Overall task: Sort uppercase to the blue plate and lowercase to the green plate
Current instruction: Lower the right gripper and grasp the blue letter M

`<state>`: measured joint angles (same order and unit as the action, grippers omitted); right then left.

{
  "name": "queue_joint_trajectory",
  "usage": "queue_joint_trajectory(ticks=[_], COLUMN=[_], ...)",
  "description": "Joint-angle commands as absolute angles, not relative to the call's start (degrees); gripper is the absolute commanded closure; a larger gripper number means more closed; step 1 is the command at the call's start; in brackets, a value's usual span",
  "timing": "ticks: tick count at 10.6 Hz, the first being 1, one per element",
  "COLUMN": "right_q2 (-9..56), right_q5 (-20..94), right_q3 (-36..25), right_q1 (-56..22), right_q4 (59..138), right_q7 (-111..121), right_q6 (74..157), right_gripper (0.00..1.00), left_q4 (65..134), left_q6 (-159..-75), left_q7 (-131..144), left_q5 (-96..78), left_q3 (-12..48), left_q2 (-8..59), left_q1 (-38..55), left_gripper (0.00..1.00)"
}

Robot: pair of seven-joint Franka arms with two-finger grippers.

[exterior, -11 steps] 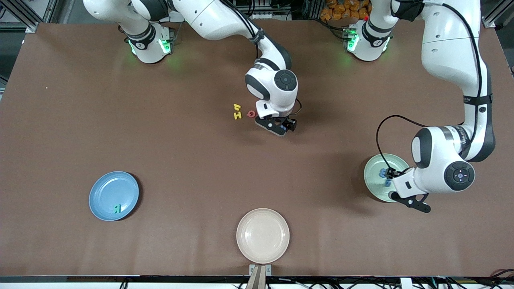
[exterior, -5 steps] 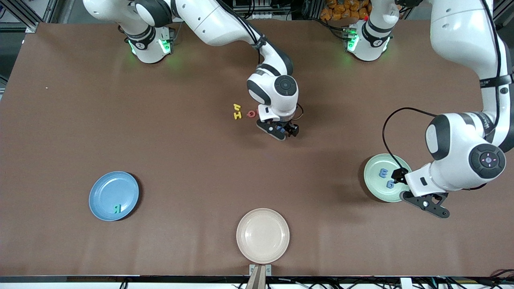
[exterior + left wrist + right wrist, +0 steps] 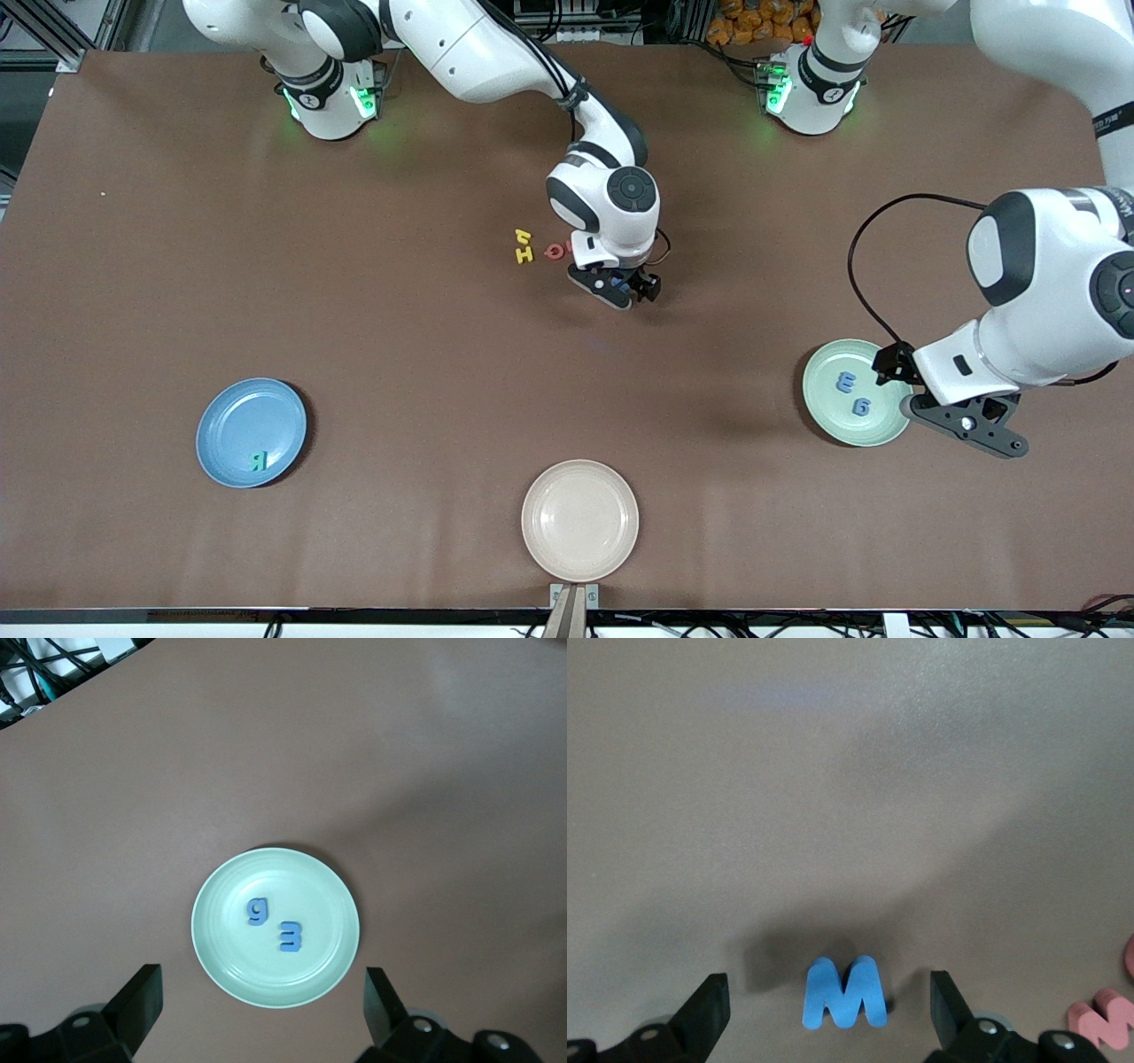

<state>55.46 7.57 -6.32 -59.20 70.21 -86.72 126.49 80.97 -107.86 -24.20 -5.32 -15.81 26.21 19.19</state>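
Over smooth green plate (image 3: 221,966), left fingers (image 3: 137,1001) spread; right fingers (image 3: 709,1010) straddle foam M (image 3: 844,994).

— How many plates are on the table?
— Three: one blue plate (image 3: 251,432), one green plate (image 3: 855,392) and one cream plate (image 3: 579,519).
— And foam letters?
— Eight that I can count. Two light blue ones lie in the green plate, a g-shaped letter (image 3: 256,911) and an e-shaped letter (image 3: 291,935). One teal R (image 3: 257,461) sits in the blue plate. Two yellow letters lie on the bare table, an H (image 3: 524,256) and a thin one (image 3: 523,236), with one red Q (image 3: 555,252). The right wrist view adds one blue M (image 3: 845,993) and one pink w (image 3: 1102,1020).
— Arms?
— Two, each with one gripper.
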Motion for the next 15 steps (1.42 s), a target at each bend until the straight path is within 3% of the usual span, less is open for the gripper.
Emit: queue_joint_trajectory(ticks=[1, 2, 3, 4, 5, 11, 15], right_q2=[55.9, 55.9, 55.9, 55.9, 55.9, 53.6, 45.9], right_q5=[8.1, 8.1, 8.0, 8.1, 8.0, 8.1, 8.0], right_q3=[-6.2, -6.2, -6.2, -6.2, -6.1, -6.0, -6.2], right_q1=[-59.2, -59.2, -59.2, -59.2, -59.3, -58.5, -47.6], right_q4=[69.7, 70.0, 70.0, 70.0, 70.0, 70.2, 72.1], right_q7=[-87.3, -87.3, -87.2, -87.1, -87.1, -82.3, -63.9], right_q6=[126.1, 126.1, 126.2, 126.2, 126.2, 125.3, 117.5], right_gripper=[0.00, 0.00, 0.22, 0.83, 1.00, 1.00, 1.00], left_q4=[82.3, 82.4, 82.4, 82.5, 82.5, 82.5, 82.6], left_q6=[-106.9, -106.8, -106.9, -106.8, -106.7, -105.9, -105.8], left_q7=[-23.1, -23.1, -23.1, -23.0, -23.0, -23.0, -22.6], left_q5=[-4.7, -4.7, -4.7, -4.7, -4.7, -4.7, -4.8], left_q3=[-15.9, -15.8, -15.7, -15.7, -15.6, -15.6, -14.4], left_q2=[24.8, 24.9, 25.0, 25.0, 25.0, 25.0, 25.2], left_q1=[19.6, 19.6, 19.6, 19.6, 19.7, 19.7, 20.9], left_gripper=[0.00, 0.00, 0.00, 0.00, 0.00, 0.00, 0.00])
